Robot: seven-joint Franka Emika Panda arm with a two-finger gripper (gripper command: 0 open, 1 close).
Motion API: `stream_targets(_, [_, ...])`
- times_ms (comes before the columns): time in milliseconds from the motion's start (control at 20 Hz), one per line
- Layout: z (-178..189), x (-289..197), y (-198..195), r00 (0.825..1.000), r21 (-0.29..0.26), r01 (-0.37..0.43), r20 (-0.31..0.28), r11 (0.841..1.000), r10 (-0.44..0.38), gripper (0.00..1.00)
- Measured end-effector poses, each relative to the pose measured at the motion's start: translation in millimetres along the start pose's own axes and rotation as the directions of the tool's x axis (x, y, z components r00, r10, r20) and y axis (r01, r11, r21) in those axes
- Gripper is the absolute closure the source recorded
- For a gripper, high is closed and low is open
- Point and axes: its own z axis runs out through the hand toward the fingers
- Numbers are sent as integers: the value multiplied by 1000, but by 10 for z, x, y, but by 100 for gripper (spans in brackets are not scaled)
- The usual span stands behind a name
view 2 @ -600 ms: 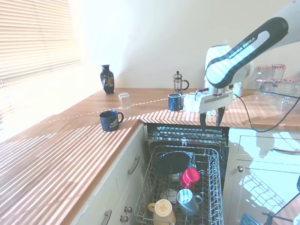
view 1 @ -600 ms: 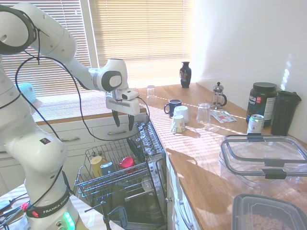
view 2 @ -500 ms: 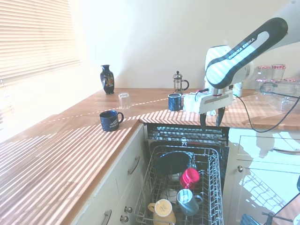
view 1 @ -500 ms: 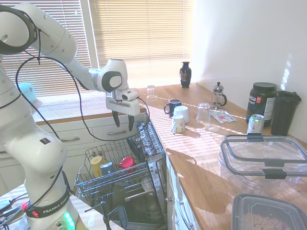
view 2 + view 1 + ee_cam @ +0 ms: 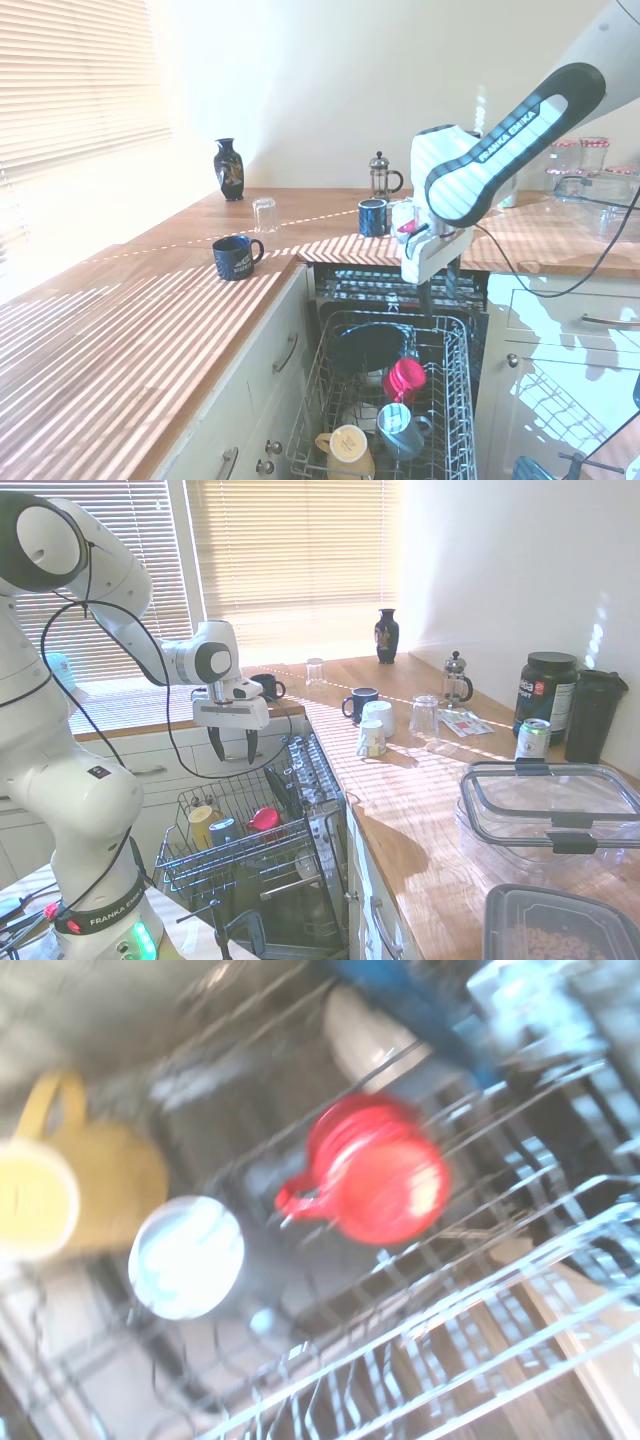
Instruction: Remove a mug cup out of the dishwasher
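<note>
First exterior view: the pincer [image 5: 231,744] hung open and empty above the dishwasher [image 5: 250,850], with descent onto the red cup [image 5: 223,831], at three o'clock of the yellow mug [image 5: 202,825], seemingly next.

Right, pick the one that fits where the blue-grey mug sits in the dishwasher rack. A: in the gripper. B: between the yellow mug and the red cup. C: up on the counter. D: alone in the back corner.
B: in the first exterior view the blue-grey mug stands in the dishwasher rack between the yellow mug and the red cup, while the open gripper hangs above, holding nothing.
</note>
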Motion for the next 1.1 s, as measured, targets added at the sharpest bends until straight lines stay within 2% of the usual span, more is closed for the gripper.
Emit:
stream_targets(150, [260,-89,-224,996,-67,85,11,994,-84,0])
stream_targets(300, [590,-102,-499,990,-128,143,32,981,-140,0])
stream_targets(500, [991,-120,-789,978,-174,197,111,965,-179,0])
stream_targets(600, [1142,-121,-862,971,-194,224,125,955,-202,0])
stream_targets(1100, [1961,-422,-990,935,-214,341,178,915,-307,0])
